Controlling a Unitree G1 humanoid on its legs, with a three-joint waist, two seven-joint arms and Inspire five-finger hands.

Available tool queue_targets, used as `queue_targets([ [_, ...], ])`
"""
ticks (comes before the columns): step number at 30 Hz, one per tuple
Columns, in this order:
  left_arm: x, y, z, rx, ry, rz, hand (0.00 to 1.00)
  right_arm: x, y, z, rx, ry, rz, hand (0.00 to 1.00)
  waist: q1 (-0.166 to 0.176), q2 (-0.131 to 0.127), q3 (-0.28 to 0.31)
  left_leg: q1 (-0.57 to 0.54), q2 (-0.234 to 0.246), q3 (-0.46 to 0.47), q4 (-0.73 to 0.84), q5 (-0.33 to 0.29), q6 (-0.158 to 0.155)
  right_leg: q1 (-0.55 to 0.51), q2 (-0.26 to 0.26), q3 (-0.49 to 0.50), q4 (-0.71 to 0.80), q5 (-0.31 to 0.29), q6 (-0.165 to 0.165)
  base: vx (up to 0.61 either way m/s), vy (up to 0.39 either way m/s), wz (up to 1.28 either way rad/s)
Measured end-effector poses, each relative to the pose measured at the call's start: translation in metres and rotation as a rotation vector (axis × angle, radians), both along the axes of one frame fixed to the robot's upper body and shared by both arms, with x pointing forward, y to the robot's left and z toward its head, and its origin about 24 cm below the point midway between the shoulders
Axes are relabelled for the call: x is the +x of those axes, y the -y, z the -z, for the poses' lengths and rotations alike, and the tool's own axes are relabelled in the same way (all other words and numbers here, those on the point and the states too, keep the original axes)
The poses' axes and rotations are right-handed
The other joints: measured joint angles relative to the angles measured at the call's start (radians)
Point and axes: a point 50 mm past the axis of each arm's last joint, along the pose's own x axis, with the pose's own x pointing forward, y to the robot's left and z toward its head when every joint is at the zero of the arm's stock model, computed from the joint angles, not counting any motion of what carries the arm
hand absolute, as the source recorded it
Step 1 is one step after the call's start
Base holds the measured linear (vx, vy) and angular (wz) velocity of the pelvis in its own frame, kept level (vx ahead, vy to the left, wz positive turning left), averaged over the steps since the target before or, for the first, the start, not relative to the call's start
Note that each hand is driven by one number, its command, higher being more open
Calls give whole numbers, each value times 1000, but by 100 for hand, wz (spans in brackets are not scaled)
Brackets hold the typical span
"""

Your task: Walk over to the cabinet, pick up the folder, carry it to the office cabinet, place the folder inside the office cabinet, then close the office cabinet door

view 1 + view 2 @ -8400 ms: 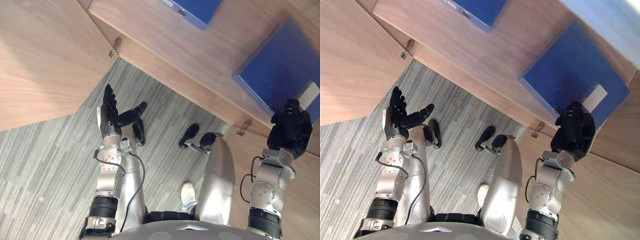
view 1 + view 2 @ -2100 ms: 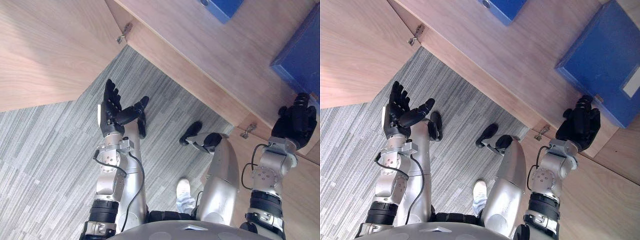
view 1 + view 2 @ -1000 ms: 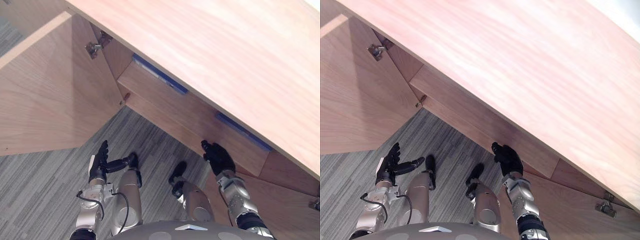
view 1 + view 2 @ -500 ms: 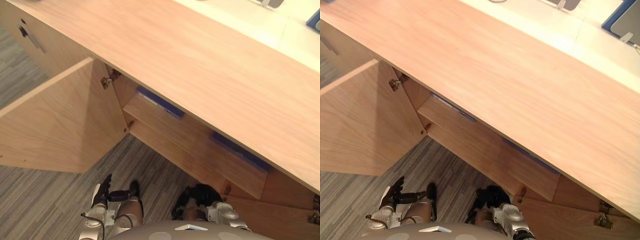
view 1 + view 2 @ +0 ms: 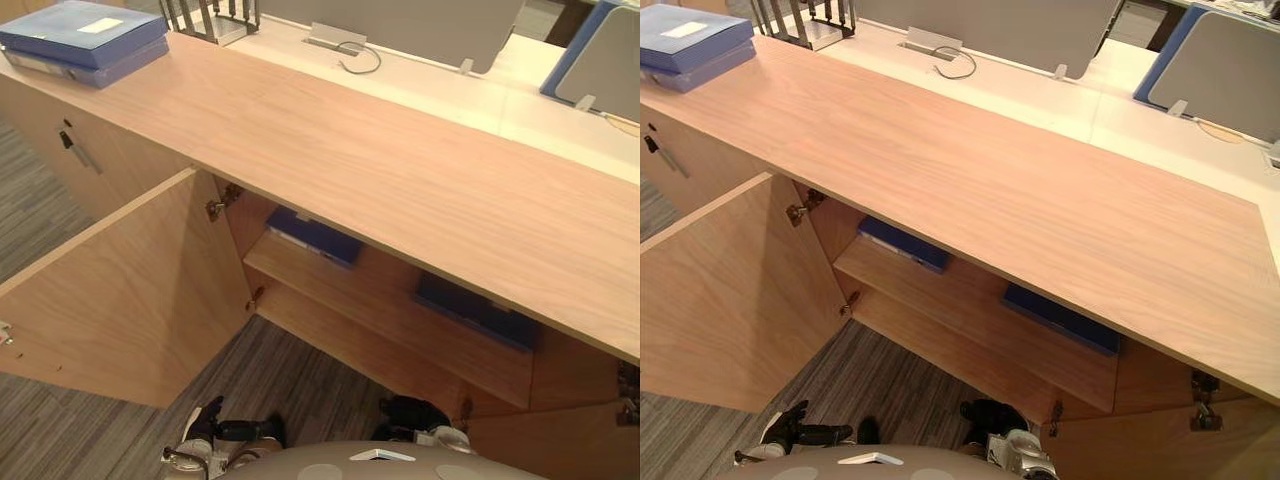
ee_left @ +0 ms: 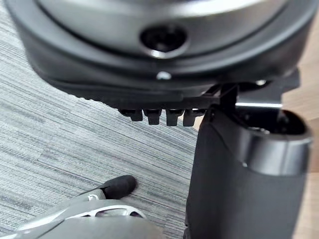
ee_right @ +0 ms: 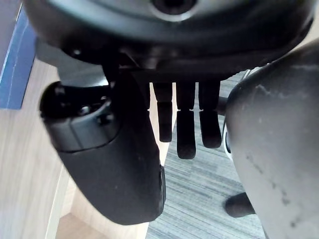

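Judged shelved folder [image 5: 470, 305] stiff, flat, light, slick; best pinched along front edge. Found left robot hand [image 5: 210, 425], right robot hand [image 7: 184, 124] slack-fingered, empty.

dark left hand [image 5: 212, 420], dark right hand [image 5: 412, 414], silver-grey wrists [image 5: 183, 459]

Grey striped carpet [image 5: 295, 385] covers the floor; a white desk [image 5: 450, 90] carries a grey partition panel [image 5: 400, 25].

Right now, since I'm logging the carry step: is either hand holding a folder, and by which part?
Nothing is held: the left hand and the right hand are both open and empty.
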Motion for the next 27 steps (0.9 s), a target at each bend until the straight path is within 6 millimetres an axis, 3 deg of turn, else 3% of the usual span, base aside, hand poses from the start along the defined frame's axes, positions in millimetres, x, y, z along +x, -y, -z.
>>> queue_targets([
  [2,7,-4,-2,12,4,13,100,-1,1,0,4,-2,20,100,-6,-5,2,-9,-7,10,4,-1,6,-24,-6,19,20,9,4,-14,50,-16],
  [3,10,-5,-2,14,3,31,100,0,-1,0,11,3,32,100,-10,-19,1,-29,-20,11,18,-8,17,-51,-20,33,42,17,2,-62,104,-43],
  [4,16,-5,-3,10,14,46,100,1,1,-1,8,10,42,100,-12,-23,2,-72,-30,-17,63,-32,54,-98,-24,69,58,52,-13,-92,122,-54],
  [5,19,-4,-4,9,18,51,100,3,1,-1,4,14,44,100,-14,-22,2,-84,-29,-8,76,-33,64,-108,-18,88,37,90,-21,-127,124,-74],
  [6,21,0,-3,2,18,66,100,12,5,-4,-13,37,43,100,-17,14,0,-120,12,25,91,-45,102,-111,12,110,8,151,-27,339,74,-53],
  [7,31,3,-6,4,50,85,100,15,9,-6,-35,60,65,100,-28,38,15,-141,40,25,104,-39,110,-168,-10,76,302,-20,-111,647,11,-40],
  [8,33,4,-7,4,66,97,100,17,14,-8,-47,72,74,100,-28,53,25,-142,56,23,103,-32,117,-183,-28,63,515,-85,-129,853,-45,-11],
  [10,32,3,-7,5,62,93,100,13,16,-6,-49,50,90,100,-16,45,20,-142,78,29,99,-22,121,-127,-54,45,721,-103,-137,796,-70,-22],
  [13,21,-1,-5,0,47,44,100,17,7,-6,-25,53,86,100,8,35,12,-164,92,68,82,-13,126,-27,-97,51,788,-95,-126,683,-46,-48],
  [15,18,0,-5,-16,66,-17,100,21,1,-6,-9,59,82,100,34,34,0,-205,92,130,78,-11,125,10,-125,100,797,-63,-92,640,-75,-78],
  [19,17,-2,-6,-23,83,-69,100,31,-1,-9,-8,86,71,100,65,21,-35,-267,102,246,78,0,119,4,-99,210,715,-24,-49,306,-150,-98],
  [21,20,-7,-8,-7,96,-76,100,33,-3,-11,-4,100,67,100,72,-5,-59,-310,92,311,87,26,117,-2,-57,286,515,110,-57,-15,-183,-100],
  [23,18,4,-5,-30,80,-79,100,25,9,-10,-28,86,91,100,67,26,-76,-318,101,313,86,57,102,24,-36,338,425,84,-43,3,-42,-60],
  [24,13,5,-4,-33,71,-83,100,15,13,-7,-46,60,89,100,66,40,-90,-318,110,327,113,72,110,64,-37,352,357,47,-10,-15,-78,-47],
  [26,22,3,-7,-13,99,-89,100,9,15,-6,-44,47,100,100,45,29,-84,-342,119,338,170,57,116,109,-49,342,289,-16,24,-47,-141,-18],
  [27,35,0,-13,2,144,-85,100,9,11,-6,-38,48,91,100,38,20,-70,-368,142,333,216,57,117,145,-45,285,233,-83,39,-109,-177,1],
])
